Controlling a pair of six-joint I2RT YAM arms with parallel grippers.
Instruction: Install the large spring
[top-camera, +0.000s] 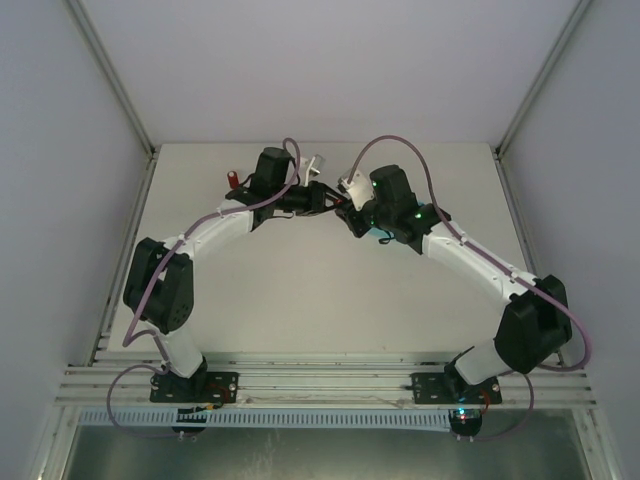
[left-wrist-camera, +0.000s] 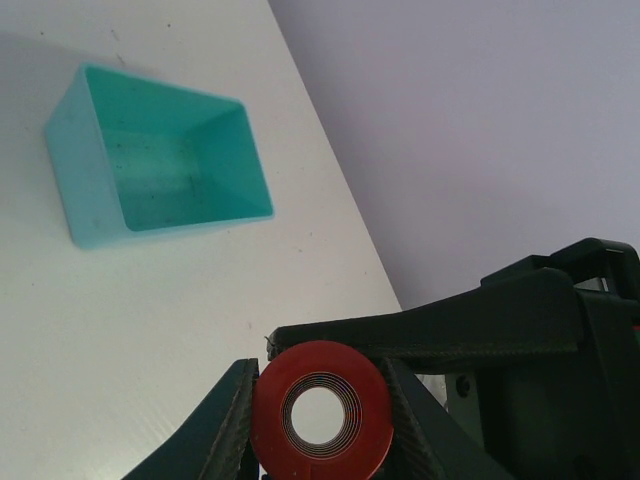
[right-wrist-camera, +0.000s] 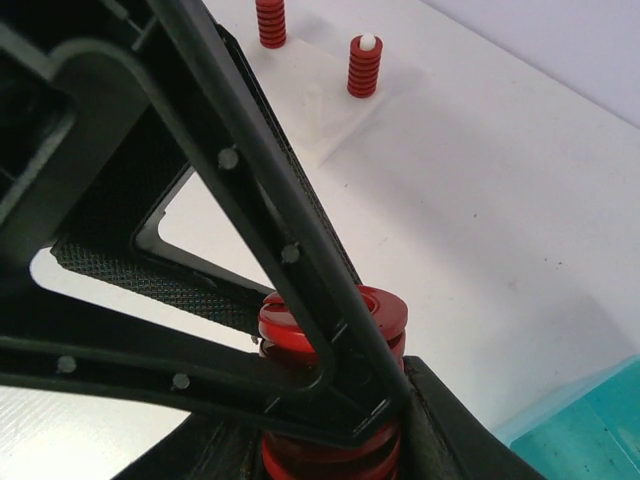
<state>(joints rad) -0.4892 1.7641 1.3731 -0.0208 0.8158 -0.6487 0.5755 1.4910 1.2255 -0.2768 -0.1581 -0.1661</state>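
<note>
I have the left claw clenched on one end of the large spring, the right claw grasping its body.

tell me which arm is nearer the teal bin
Right. The right arm has its wrist over the teal bin, which peeks out beneath it. The left arm comes in from the left and ends short of it.

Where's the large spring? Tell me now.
Left wrist view, bottom centre: the large spring is clamped in the left hand, below-right of the teal bin.
</note>
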